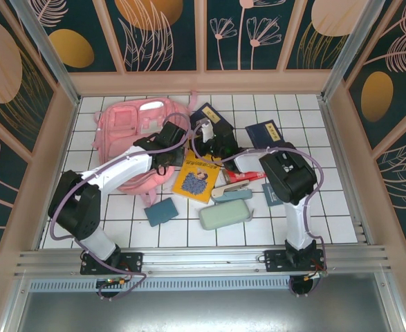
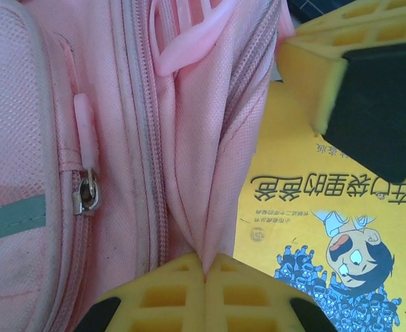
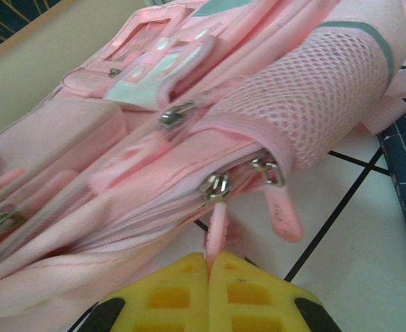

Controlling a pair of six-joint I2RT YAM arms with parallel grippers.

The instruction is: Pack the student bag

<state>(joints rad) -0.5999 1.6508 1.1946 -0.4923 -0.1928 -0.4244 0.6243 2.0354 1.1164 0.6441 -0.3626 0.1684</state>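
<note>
Beside student bag (image 1: 123,131), yellow book (image 1: 197,178) with Chinese title, left tool (image 2: 204,266) pinching fabric

Upside-down black Chinese characters run across the yellow book (image 2: 285,207), too unclear to transcribe.

Student bag (image 1: 123,131): lies flat, with the other things to its right or in front of it.
Cartoon book (image 1: 197,176): just right of the bag's front corner.
Small notebook (image 1: 161,211): in front of the bag, near it.
Pencil case (image 1: 225,214): in front of the bag and further right than the small notebook.
First book (image 1: 211,116): just right of the bag, at the back.
Second book (image 1: 265,131): well right of the bag, past the first book.
Left gripper (image 2: 204,266): on the bag's right edge, pinching a fold.
Right gripper (image 3: 208,261): at the bag's side, pinching a zip pull (image 3: 216,214).
</note>
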